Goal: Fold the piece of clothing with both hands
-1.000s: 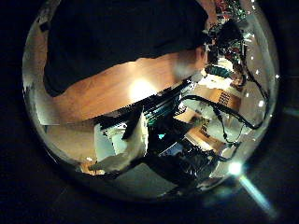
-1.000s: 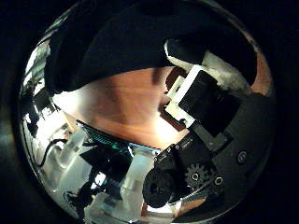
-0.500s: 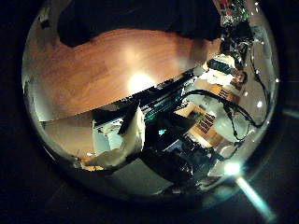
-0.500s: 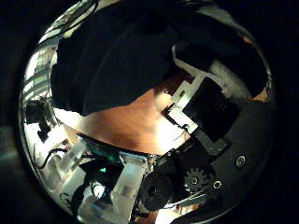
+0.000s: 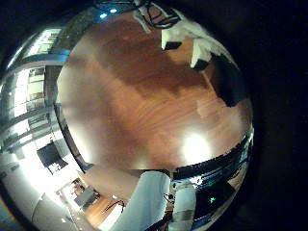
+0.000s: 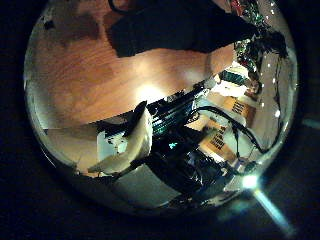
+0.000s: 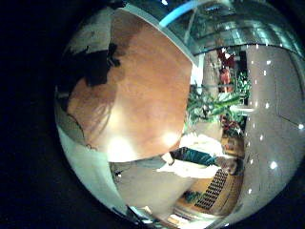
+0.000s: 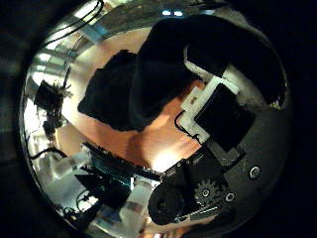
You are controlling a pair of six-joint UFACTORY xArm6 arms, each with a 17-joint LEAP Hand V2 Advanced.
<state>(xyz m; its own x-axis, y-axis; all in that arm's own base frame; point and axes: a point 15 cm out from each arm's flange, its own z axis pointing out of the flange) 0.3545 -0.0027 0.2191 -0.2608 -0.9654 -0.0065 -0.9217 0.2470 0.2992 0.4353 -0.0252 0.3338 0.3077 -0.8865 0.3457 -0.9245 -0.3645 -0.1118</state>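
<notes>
The right hand (image 8: 223, 114) reaches out from its palm into the piece of clothing (image 8: 139, 74). The cloth covers the far end of the hand, so whether it grips the fabric or only lies against it cannot be told. In the right thumb side palm view the piece of clothing fills much of the picture, close to that palm. It is gathered in a rumpled bunch, with one thick fold running toward the hand and a looser lobe spreading out over the tabletop (image 8: 149, 139) beneath it. In the right little finger side palm view the same cloth (image 7: 91, 67) shows only as a small crumpled heap on the wooden tabletop (image 7: 143, 95), near one of its edges.

The left hand (image 6: 128, 148) shows as a pale part at the rim of its thumb side palm view and as pale fingers in its little finger side palm view. Nothing is seen in it, and how far open it is cannot be told. From that palm the piece of clothing (image 6: 175, 28) lies well apart, across a stretch of bare tabletop (image 6: 100, 75). In the left little finger side palm view the tabletop (image 5: 144, 106) takes up most of the picture.
</notes>
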